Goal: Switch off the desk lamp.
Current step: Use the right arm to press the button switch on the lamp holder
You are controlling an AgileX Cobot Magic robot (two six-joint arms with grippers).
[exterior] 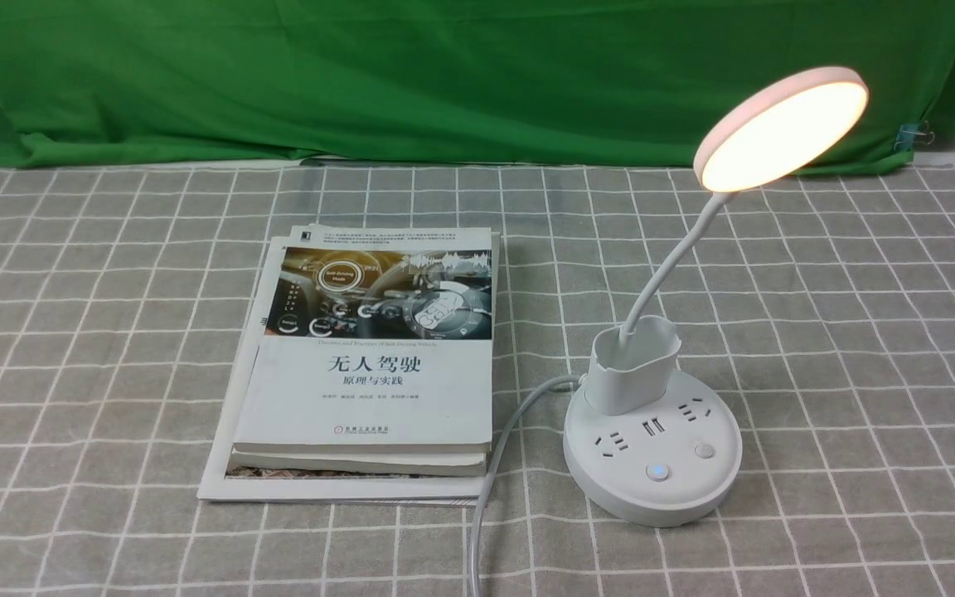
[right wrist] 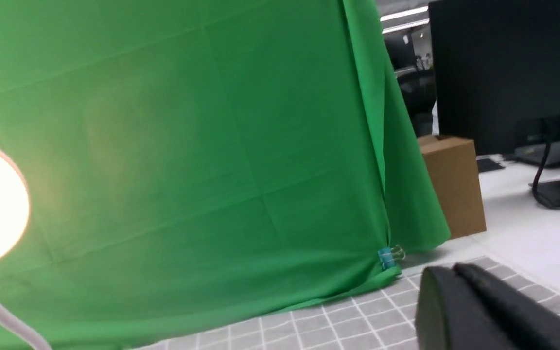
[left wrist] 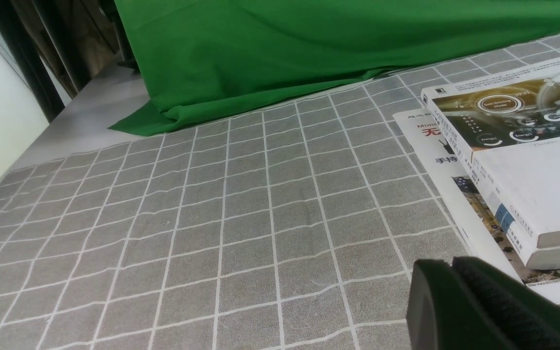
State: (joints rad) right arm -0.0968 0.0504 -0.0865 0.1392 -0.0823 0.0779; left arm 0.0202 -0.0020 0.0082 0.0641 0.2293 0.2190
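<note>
The desk lamp (exterior: 633, 373) is white and is switched on. Its flat round head (exterior: 780, 128) is lit bright and tilted, held high on a thin bent neck (exterior: 668, 265). A small cup (exterior: 635, 385) is set on the round base (exterior: 610, 489), which is stood on the checked cloth (exterior: 859, 373), toward the right.

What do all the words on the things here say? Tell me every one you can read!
"无人驾驶": big title on the top book cover.
"原理与实践": smaller line right under that title.
"手持": on the magazine under the books; the rest is hidden.
Too small or blurred to read: the English line, the author and publisher lines, and the labels in the cover picture.
desk lamp: no words, only sockets and buttons.
</note>
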